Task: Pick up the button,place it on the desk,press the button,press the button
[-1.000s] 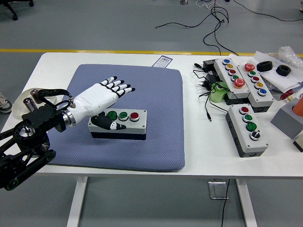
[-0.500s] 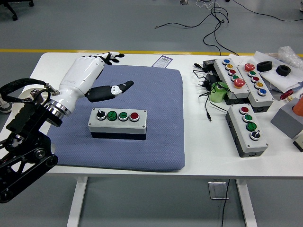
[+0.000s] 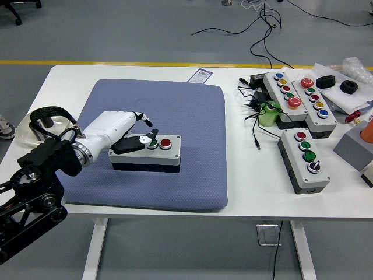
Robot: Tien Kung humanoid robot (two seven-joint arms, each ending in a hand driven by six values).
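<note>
Left hand [image 3: 125,133] hides button box's [image 3: 152,154] left buttons

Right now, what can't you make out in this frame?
Head view only:
- Left part of the button box: covered by the left hand, so whether a button is pressed down is hidden.
- The hand's four other fingers: curled behind it.
- Blue label: too small.
- Right arm: not in view.

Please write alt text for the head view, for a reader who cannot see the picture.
The robot's left hand hovers over the left end of a grey button box on a blue mat, its thumb lying over the buttons there. More button boxes and cables lie on the white table to the right.
</note>
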